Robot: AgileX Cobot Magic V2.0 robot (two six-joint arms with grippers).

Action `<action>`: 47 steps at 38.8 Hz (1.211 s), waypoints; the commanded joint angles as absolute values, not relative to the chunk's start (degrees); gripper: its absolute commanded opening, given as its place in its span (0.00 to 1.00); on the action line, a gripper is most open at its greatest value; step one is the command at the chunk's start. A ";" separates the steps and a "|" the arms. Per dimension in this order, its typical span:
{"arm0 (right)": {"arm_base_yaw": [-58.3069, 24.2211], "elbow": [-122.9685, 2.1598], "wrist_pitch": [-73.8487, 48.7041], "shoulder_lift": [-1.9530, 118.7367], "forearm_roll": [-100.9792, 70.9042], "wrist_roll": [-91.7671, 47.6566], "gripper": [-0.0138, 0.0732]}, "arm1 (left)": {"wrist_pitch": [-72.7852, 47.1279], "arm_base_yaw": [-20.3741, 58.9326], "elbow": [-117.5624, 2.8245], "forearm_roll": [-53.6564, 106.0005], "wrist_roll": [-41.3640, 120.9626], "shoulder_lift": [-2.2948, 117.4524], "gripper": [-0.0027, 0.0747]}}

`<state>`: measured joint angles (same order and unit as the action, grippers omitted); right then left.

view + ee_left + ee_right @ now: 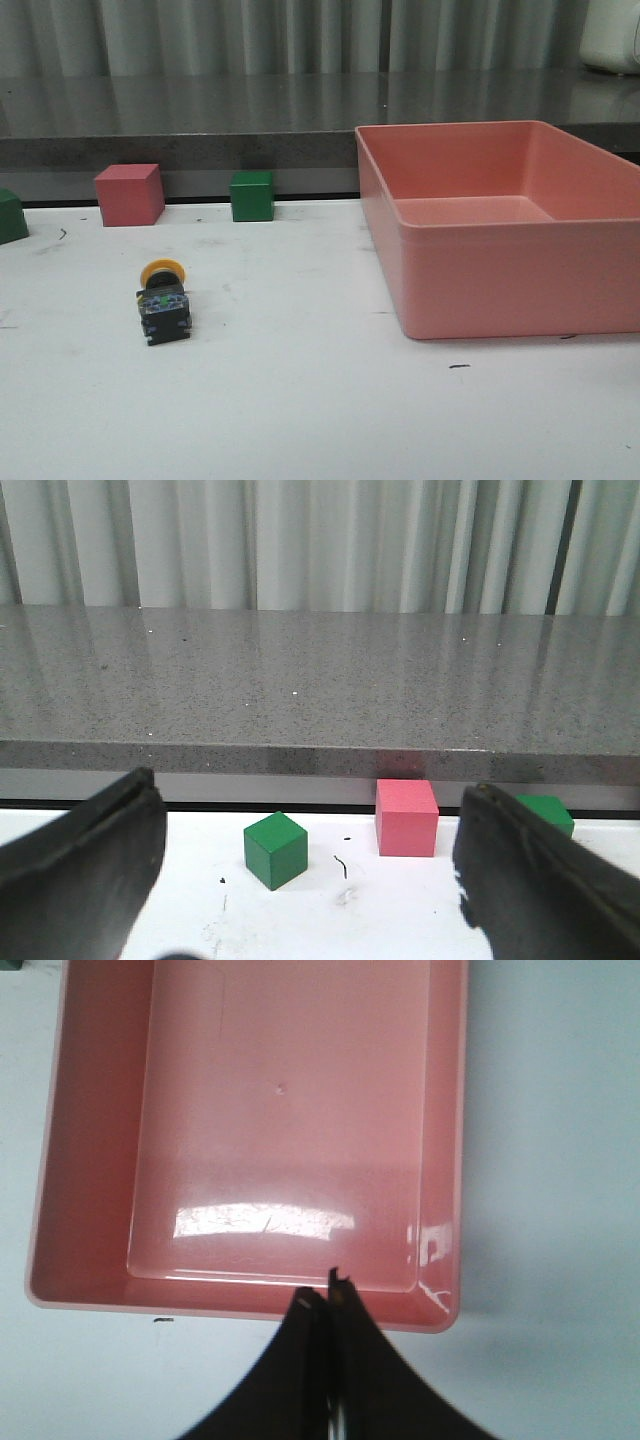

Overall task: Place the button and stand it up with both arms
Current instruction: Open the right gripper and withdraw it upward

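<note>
The button (163, 302) lies on its side on the white table at the front left, its yellow cap pointing away from me and its black body toward me. Neither arm shows in the front view. In the left wrist view my left gripper (305, 880) is open and empty, its black fingers (80, 865) wide apart, facing the cubes at the back; the button is mostly hidden behind the right finger. In the right wrist view my right gripper (325, 1295) is shut and empty, its tips over the near rim of the pink bin (90, 1160).
A large pink bin (500, 290) stands at the right. A pink cube (129, 194) and a green cube (251, 196) stand at the table's back edge, another green cube (10, 217) at the far left. A grey counter (300, 110) runs behind.
</note>
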<state>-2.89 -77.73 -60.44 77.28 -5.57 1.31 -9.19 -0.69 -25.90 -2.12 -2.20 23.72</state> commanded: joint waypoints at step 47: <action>-2.55 -20.83 -17.43 3.70 -3.97 -1.30 0.08 | 0.00 -0.63 -28.02 -1.45 -2.28 24.89 0.76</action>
